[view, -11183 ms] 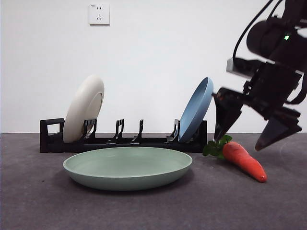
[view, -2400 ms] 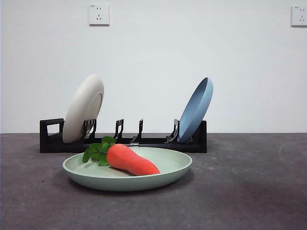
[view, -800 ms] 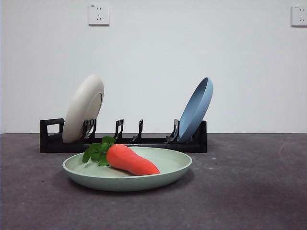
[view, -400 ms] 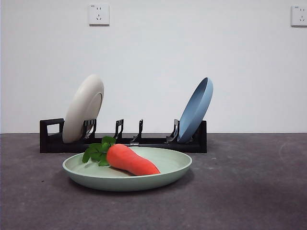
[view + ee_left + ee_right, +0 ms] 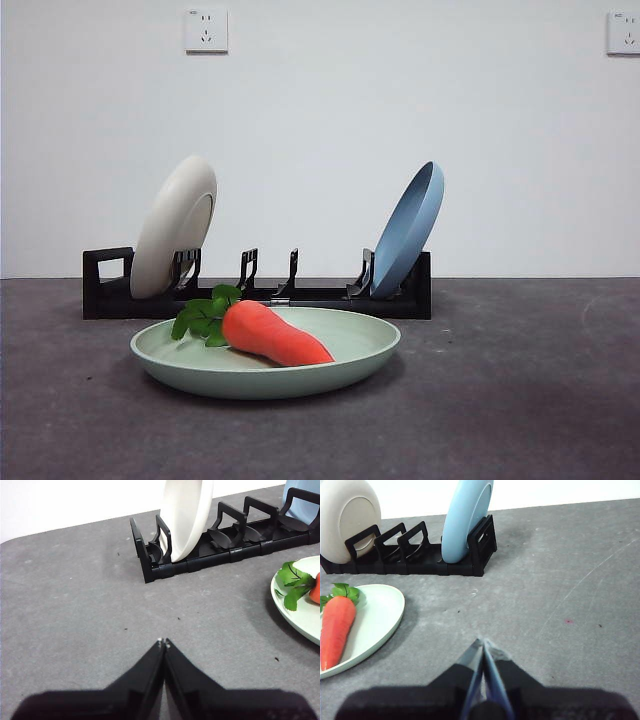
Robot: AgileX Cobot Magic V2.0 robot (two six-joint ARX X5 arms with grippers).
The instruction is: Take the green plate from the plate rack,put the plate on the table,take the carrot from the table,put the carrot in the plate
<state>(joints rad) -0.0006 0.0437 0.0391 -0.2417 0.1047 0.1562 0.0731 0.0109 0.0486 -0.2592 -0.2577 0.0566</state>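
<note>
Nothing has moved in the last few seconds. My left gripper (image 5: pixel 163 642) waits clenched and empty over the table (image 5: pixel 520 400). The carrot (image 5: pixel 272 334) lies in the green plate (image 5: pixel 350 365), just before the plate rack (image 5: pixel 270 296). My right gripper (image 5: pixel 483 642) is clenched, empty too. I judge the job done.

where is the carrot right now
In the front view the carrot lies in the green plate, left of its middle with its leaves pointing left, just in front of the rack.
</note>
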